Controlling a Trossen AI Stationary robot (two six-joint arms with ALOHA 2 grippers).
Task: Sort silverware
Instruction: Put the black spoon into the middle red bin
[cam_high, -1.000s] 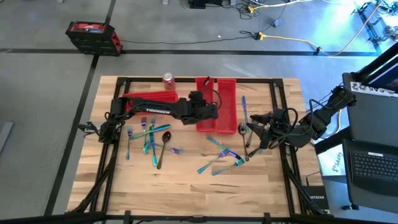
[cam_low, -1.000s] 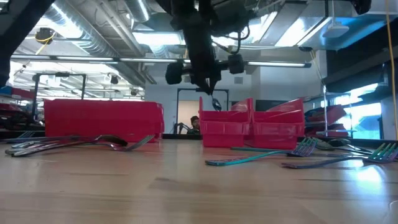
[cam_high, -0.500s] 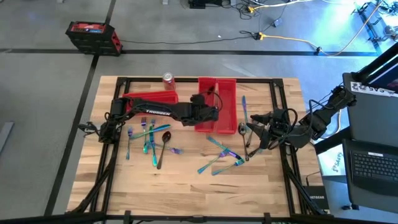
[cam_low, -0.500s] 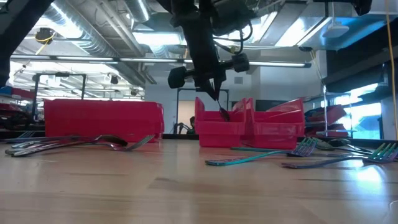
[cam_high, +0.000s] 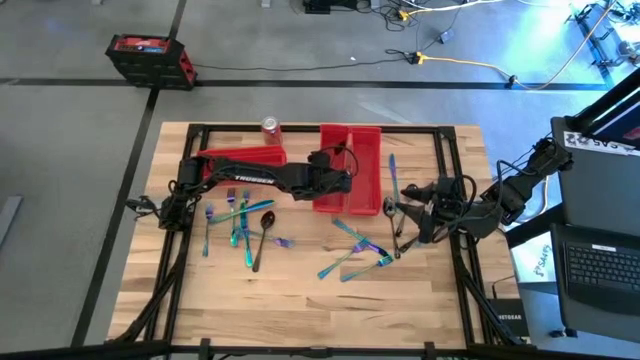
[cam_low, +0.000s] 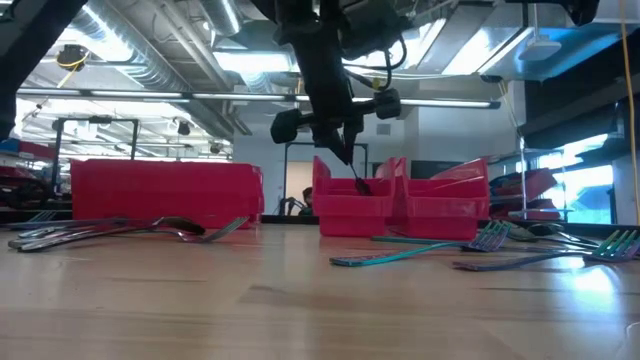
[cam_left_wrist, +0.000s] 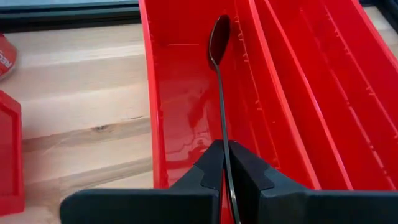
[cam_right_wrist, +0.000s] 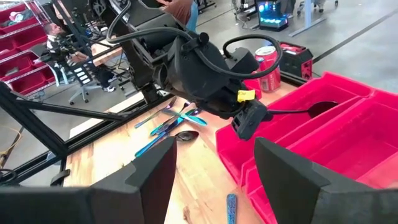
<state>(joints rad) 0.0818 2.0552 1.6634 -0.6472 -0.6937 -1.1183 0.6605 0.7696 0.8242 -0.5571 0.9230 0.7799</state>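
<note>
Dark spoon (cam_left_wrist: 219, 43) lengthwise along red bin (cam_left_wrist: 180, 118), left fingers (cam_left_wrist: 208, 171) clamped on handle.

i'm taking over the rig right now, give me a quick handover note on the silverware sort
Left gripper: shut on a dark spoon, holding it over the red bin nearest the table's middle, bowl well inside.
Right gripper: open, empty, waiting above the table's right side near a spoon.
Loose silverware: a cluster left of centre, another right of centre.
Done: no silverware shows inside that bin yet.
Left: release the spoon, then sort both clusters.
</note>
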